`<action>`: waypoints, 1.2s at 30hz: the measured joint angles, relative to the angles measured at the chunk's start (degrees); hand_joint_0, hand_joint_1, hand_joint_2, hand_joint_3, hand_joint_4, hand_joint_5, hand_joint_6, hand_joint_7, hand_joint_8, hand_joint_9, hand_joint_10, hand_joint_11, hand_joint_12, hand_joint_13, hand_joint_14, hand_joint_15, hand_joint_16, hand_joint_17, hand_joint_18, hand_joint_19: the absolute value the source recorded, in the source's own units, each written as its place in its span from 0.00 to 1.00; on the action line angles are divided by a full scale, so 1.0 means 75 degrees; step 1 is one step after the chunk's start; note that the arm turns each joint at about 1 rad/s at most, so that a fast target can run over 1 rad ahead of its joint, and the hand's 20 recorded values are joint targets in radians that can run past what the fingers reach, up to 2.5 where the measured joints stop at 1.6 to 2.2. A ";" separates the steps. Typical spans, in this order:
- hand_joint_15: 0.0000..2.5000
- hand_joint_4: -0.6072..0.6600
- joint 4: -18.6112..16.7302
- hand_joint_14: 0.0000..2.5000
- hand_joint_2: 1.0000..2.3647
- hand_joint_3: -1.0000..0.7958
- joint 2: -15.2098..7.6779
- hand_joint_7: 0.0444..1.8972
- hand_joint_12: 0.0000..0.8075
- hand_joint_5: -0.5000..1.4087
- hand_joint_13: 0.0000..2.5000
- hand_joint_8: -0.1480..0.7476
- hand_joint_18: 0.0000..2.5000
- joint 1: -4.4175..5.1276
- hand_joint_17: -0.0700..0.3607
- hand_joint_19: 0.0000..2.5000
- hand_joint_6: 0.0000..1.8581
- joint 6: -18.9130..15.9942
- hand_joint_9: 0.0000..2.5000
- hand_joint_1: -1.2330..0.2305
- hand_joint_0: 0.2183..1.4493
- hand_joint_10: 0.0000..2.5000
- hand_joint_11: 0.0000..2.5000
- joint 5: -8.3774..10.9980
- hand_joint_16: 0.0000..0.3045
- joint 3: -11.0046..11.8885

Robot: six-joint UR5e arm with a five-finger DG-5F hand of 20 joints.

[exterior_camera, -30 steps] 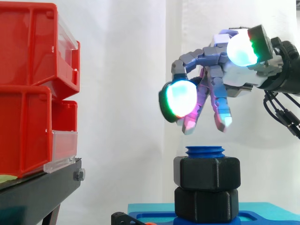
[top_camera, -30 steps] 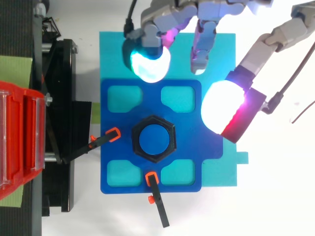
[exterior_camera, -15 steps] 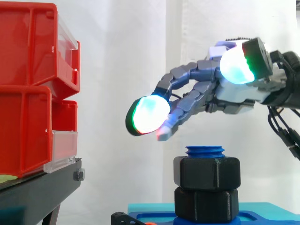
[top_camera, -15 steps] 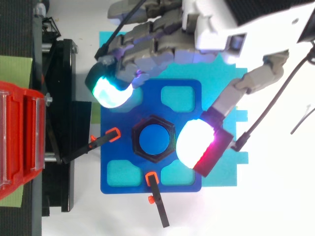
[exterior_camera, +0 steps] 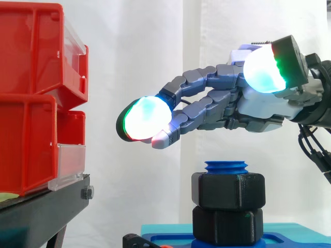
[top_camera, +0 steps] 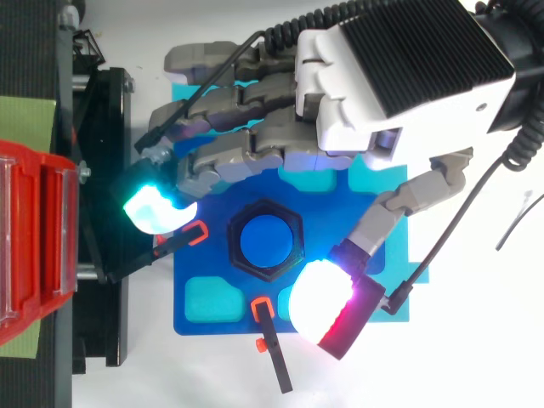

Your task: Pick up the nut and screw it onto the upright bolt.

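Hovering open-fingered, the hand (exterior_camera: 264, 109) hangs above the nut (exterior_camera: 228, 190) on the bolt (exterior_camera: 226, 166).

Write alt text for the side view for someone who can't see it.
The robot hand hovers open above an upright blue bolt without touching it, fingers stretched toward the red bins at the view's left. Two black nuts sit stacked on the bolt, its threaded tip showing above the upper nut. The bins rest on a black stand.
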State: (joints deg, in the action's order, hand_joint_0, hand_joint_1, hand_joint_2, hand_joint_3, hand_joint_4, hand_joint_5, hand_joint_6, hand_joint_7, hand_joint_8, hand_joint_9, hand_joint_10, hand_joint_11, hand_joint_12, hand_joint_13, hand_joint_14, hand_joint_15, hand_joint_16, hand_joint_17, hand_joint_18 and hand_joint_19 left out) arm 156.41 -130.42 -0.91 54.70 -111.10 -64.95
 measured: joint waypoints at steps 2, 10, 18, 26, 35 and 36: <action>0.00 0.68 0.0002 0.00 0.00 0.28 -0.0001 0.25 0.49 0.17 0.07 0.41 0.00 0.0001 0.58 0.00 0.27 0.0017 0.11 0.58 0.19 0.00 0.00 0.0001 0.27 -0.0003; 0.00 0.70 0.0027 0.00 0.00 0.28 -0.0033 0.31 0.50 0.19 0.09 0.45 0.00 -0.0023 0.57 0.00 0.27 0.0063 0.14 0.58 0.19 0.00 0.00 -0.0016 0.26 -0.0109; 0.00 0.71 0.0029 0.00 0.00 0.28 -0.0036 0.37 0.50 0.20 0.11 0.48 0.00 -0.0041 0.56 0.00 0.27 0.0168 0.17 0.57 0.20 0.00 0.00 -0.0031 0.25 -0.0194; 0.00 0.73 0.0020 0.00 0.00 0.28 -0.0036 0.39 0.50 0.21 0.12 0.49 0.00 -0.0043 0.55 0.00 0.27 0.0255 0.20 0.56 0.20 0.00 0.00 -0.0053 0.24 -0.0305; 0.00 0.73 -0.0013 0.00 0.00 0.28 -0.0036 0.39 0.50 0.21 0.14 0.51 0.01 -0.0043 0.54 0.00 0.27 0.0475 0.23 0.56 0.21 0.00 0.00 -0.0090 0.24 -0.0409; 0.00 0.73 -0.0015 0.00 0.00 0.28 -0.0036 0.40 0.50 0.21 0.14 0.51 0.01 -0.0041 0.54 0.00 0.27 0.0503 0.23 0.56 0.21 0.00 0.00 -0.0091 0.24 -0.0424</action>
State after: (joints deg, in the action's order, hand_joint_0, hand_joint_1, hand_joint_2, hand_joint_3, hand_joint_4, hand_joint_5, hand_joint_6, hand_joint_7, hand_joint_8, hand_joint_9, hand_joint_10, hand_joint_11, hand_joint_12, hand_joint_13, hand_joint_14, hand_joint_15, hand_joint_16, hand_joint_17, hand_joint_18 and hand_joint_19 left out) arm 156.30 -130.69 -1.21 58.48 -111.78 -68.13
